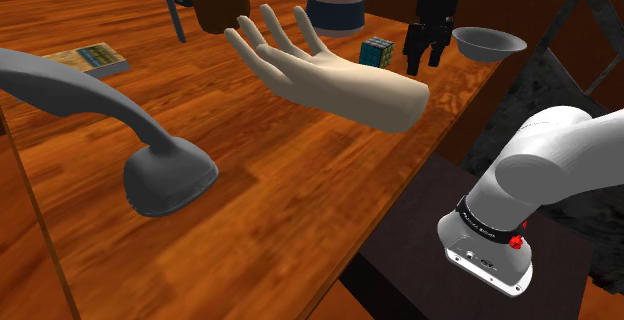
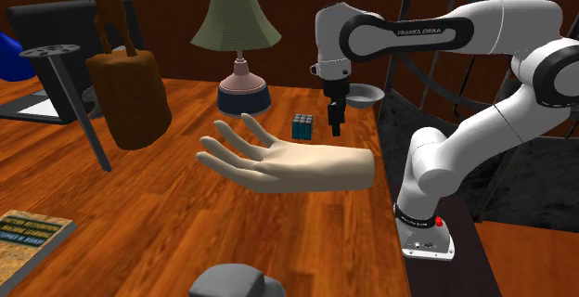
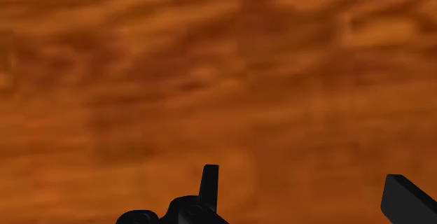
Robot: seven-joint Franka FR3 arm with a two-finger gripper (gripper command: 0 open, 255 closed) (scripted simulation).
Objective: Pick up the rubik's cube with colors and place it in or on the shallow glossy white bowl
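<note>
The Rubik's cube (image 1: 376,52) with mostly blue and green faces sits on the wooden table (image 1: 260,168), behind the wrist of a large hand model. In the second exterior view the cube (image 2: 302,126) lies just left of my gripper (image 2: 335,125). My black gripper (image 1: 423,63) hangs low over the table between the cube and the shallow pale bowl (image 1: 489,41), touching neither. Its fingers (image 3: 209,184) stand apart over bare wood, open and holding nothing. The bowl (image 2: 360,93) rests near the table's corner behind the gripper.
A big beige hand model (image 1: 320,73) lies across the table's middle. A lamp base (image 1: 336,6) stands behind the cube. A grey curved object (image 1: 150,158), a book (image 1: 92,59), a brown hanging bag (image 2: 130,96) and a dark stand (image 2: 79,100) are farther off.
</note>
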